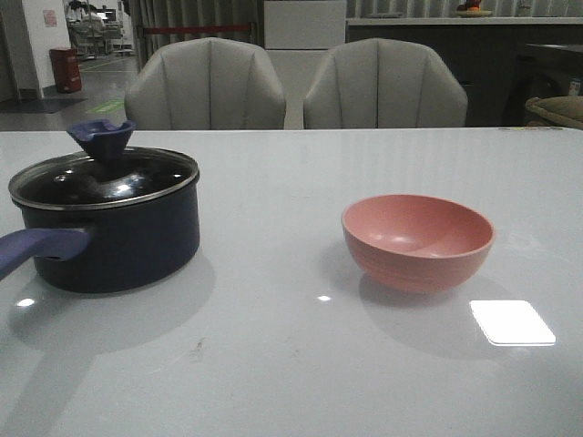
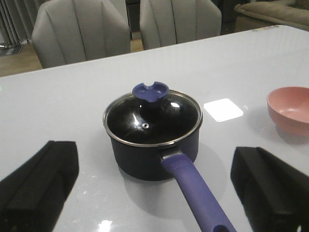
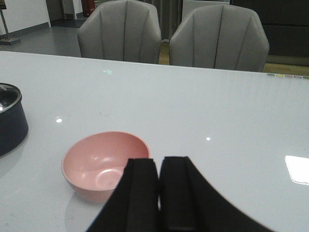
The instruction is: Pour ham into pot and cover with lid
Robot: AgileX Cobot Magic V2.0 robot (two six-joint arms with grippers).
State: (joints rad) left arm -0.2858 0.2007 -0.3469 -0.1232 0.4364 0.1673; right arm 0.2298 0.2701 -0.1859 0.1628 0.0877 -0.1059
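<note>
The navy pot [image 1: 118,246] stands at the left of the table with its purple-blue handle [image 1: 32,248] toward me. The glass lid [image 1: 105,179] with the blue funnel knob [image 1: 102,137] sits on it. The pot also shows in the left wrist view [image 2: 153,154], lid [image 2: 152,118] on. The pink bowl [image 1: 417,239] stands at the right and looks empty in the right wrist view [image 3: 105,163]. No ham is in view. My left gripper [image 2: 154,193] is open, back from the pot, its fingers either side of the handle [image 2: 198,193]. My right gripper [image 3: 159,166] is shut and empty, just on the near side of the bowl.
Two grey chairs [image 1: 296,86] stand behind the table's far edge. A bright light patch [image 1: 512,322] lies on the white tabletop right of the bowl. Neither arm shows in the front view.
</note>
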